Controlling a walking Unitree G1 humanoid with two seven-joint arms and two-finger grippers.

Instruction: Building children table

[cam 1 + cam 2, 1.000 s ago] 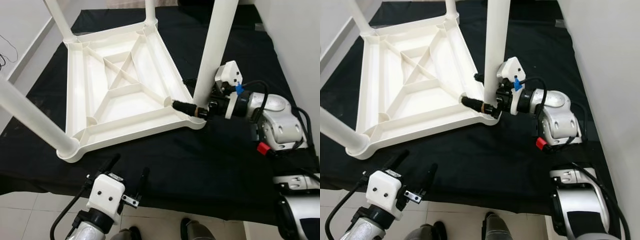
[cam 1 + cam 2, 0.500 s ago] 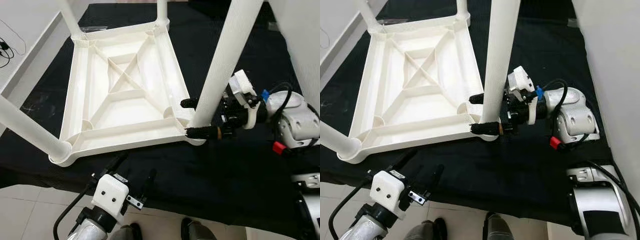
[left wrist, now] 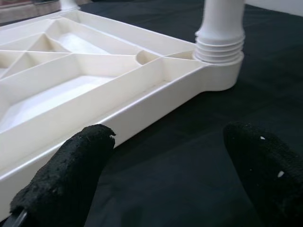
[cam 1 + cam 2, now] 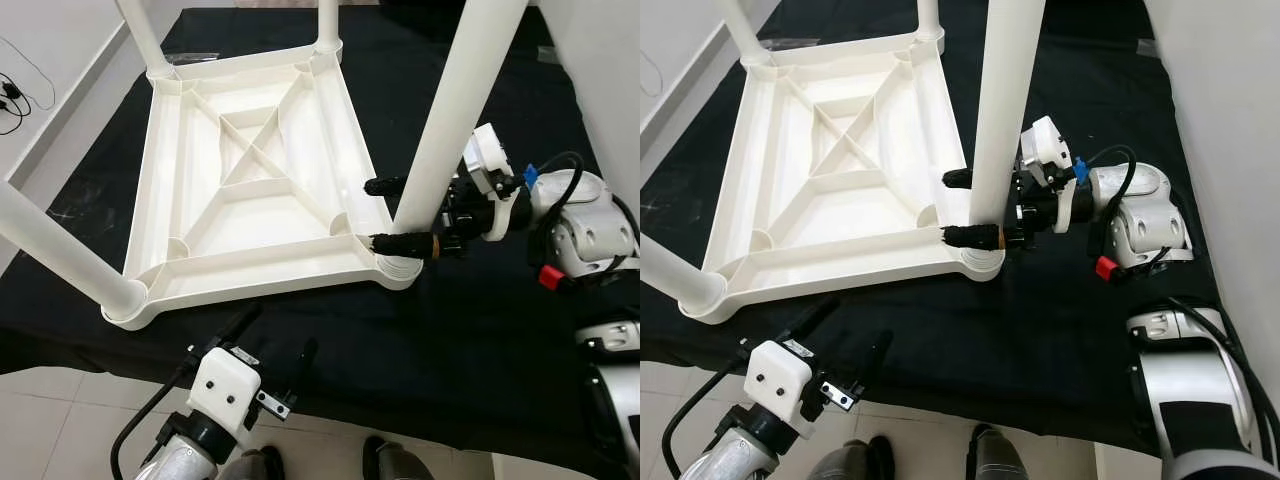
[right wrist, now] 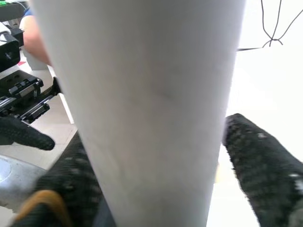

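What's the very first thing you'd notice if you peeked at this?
A big white table lies upside down on a black cloth, its legs sticking up toward the camera. At the table's near right corner, the right gripper has its two black fingers around the bottom of one white leg that stands in its socket. The left gripper hovers open just off the cloth's near edge.
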